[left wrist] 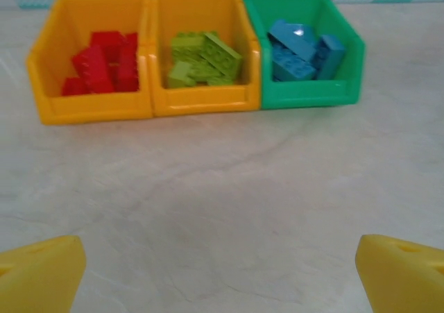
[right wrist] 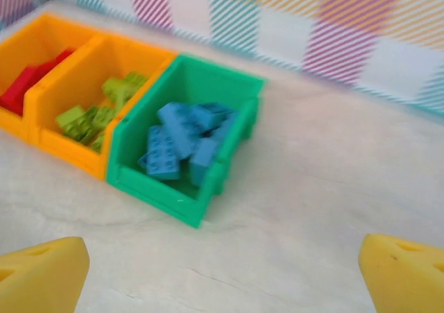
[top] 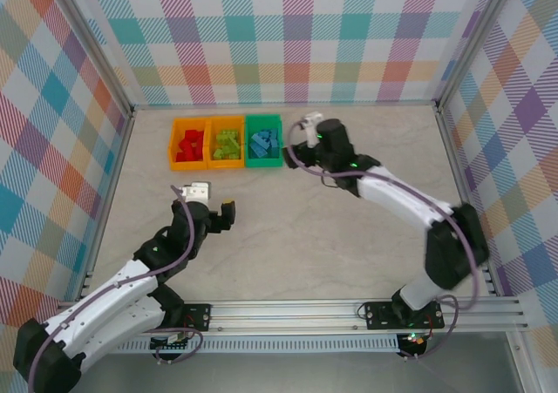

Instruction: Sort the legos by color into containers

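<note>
Yellow fingertips (left wrist: 38, 275) of the left hand (left wrist: 222, 278) are framing the bottom corners of the left wrist view. They are standing wide apart with nothing between them, so this hand is open and empty. It is hovering over bare bench (left wrist: 222, 188), well apart from the three containers, which are sitting in a row ahead of it, side by side and touching. The left orange bin (left wrist: 90, 108) is holding the red legos (left wrist: 104, 66), the middle orange bin (left wrist: 205, 99) the lime green legos (left wrist: 201, 60), and the green bin (left wrist: 305, 94) the light blue legos (left wrist: 298, 49). The right hand (right wrist: 222, 275) is likewise gaping open and empty, its fingertips spread at the lower corners of the right wrist view. It is hanging near the green bin's right side, with the light blue legos lying ahead and to its left, inside the bin.
</note>
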